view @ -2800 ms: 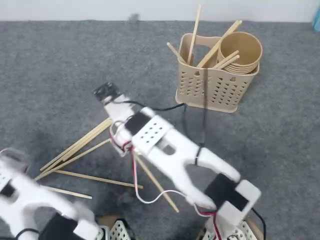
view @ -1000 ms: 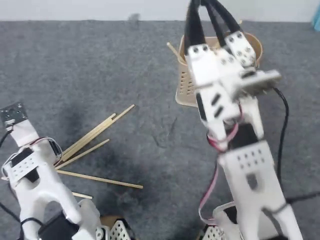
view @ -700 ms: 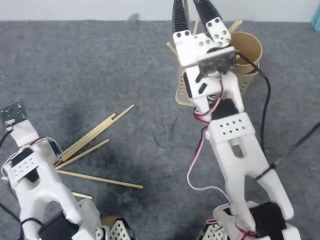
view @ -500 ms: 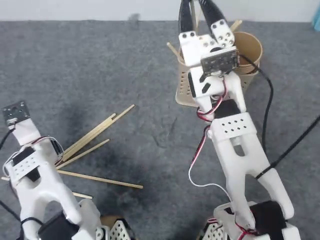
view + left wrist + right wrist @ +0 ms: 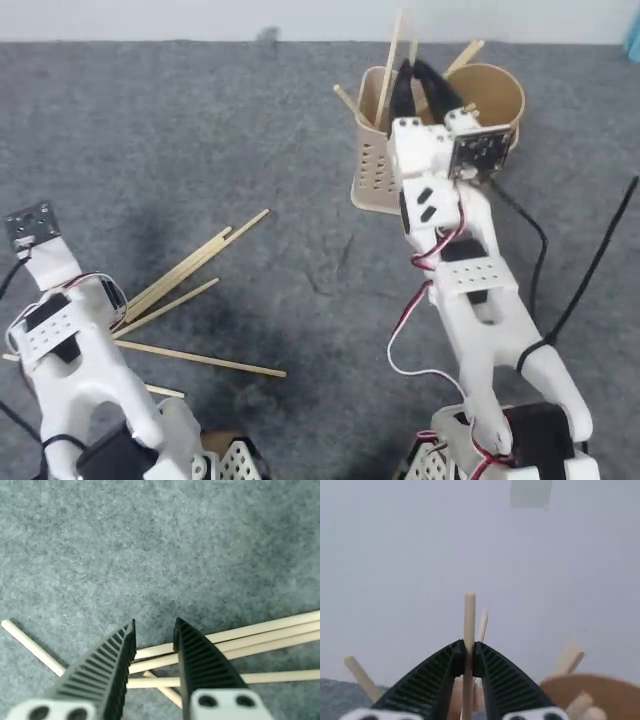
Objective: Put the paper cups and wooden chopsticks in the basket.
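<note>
The beige perforated basket (image 5: pixel 420 175) stands at the back right, with stacked paper cups (image 5: pixel 492 100) and several wooden chopsticks (image 5: pixel 388 62) in it. My right gripper (image 5: pixel 469 651) hangs over the basket's opening (image 5: pixel 420 88), shut on one upright chopstick (image 5: pixel 469 620). A cup rim (image 5: pixel 592 692) and other sticks (image 5: pixel 360 676) lie just below it. Several more chopsticks (image 5: pixel 185 268) are scattered on the carpet at the left. My left gripper (image 5: pixel 154 627) is open just above some of those sticks (image 5: pixel 250 639), with nothing between its fingers. The left arm (image 5: pixel 60 335) is at the lower left.
Grey carpet (image 5: pixel 200 130) covers the table. A pale wall (image 5: pixel 480 540) runs along the far edge behind the basket. Open carpet lies between the loose sticks and the basket. The right arm's cables (image 5: pixel 590 290) trail at the right.
The right arm carried a chopstick from the carpet to the basket and has come lower over its opening. The left arm moved up beside the loose sticks, then barely shifted.
</note>
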